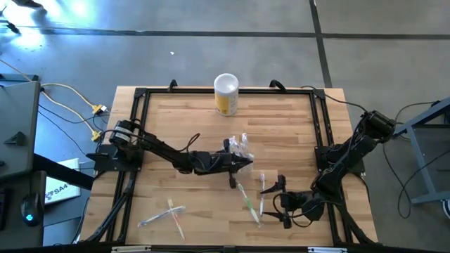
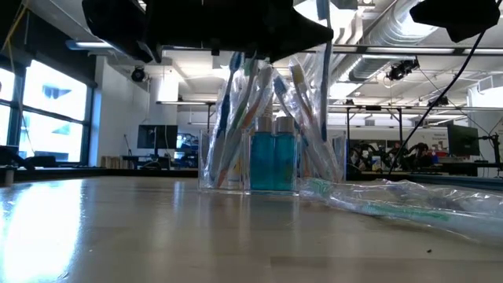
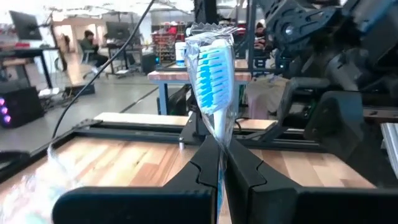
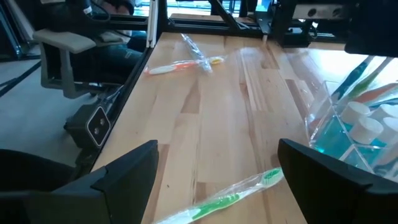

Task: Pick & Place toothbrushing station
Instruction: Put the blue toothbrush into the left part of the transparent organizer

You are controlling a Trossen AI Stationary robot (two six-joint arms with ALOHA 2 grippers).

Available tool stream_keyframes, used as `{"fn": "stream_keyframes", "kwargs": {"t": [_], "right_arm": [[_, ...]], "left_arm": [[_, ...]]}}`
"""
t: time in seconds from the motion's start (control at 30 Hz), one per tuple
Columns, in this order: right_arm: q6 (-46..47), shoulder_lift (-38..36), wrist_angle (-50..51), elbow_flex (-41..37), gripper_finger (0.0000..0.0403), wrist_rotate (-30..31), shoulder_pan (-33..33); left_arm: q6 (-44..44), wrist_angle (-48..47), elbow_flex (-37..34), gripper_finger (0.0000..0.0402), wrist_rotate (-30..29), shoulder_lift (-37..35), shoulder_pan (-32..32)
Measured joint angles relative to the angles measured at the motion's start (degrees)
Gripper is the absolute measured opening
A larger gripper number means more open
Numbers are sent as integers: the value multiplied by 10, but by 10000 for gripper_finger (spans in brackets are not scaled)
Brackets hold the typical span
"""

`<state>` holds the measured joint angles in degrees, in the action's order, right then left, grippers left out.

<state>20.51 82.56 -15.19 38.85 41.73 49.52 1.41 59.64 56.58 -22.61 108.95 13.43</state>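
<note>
Left wrist cam shows left claw (image 3: 219, 163) pinching blue toothbrush (image 3: 210, 74).

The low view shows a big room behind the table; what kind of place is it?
Probably a robotics lab or workshop: exposed ceiling ducts, workbenches with monitors, and a wooden table in a black frame.

A yellow canister (image 1: 226, 95) with a white top stands upright near the far edge of the wooden table (image 1: 176, 119), well apart from everything else. Off the table's left side lie yellow cables (image 1: 67, 105). A person (image 3: 89, 42) sits at a desk in the room beyond.
</note>
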Motion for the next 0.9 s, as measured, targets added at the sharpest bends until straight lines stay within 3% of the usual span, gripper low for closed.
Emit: {"fn": "stream_keyframes", "kwargs": {"t": [0.9], "right_arm": [[-4, 0, 0, 0, 322, 1, 0]], "left_arm": [[-16, -55, 1, 21, -39, -1, 0]]}}
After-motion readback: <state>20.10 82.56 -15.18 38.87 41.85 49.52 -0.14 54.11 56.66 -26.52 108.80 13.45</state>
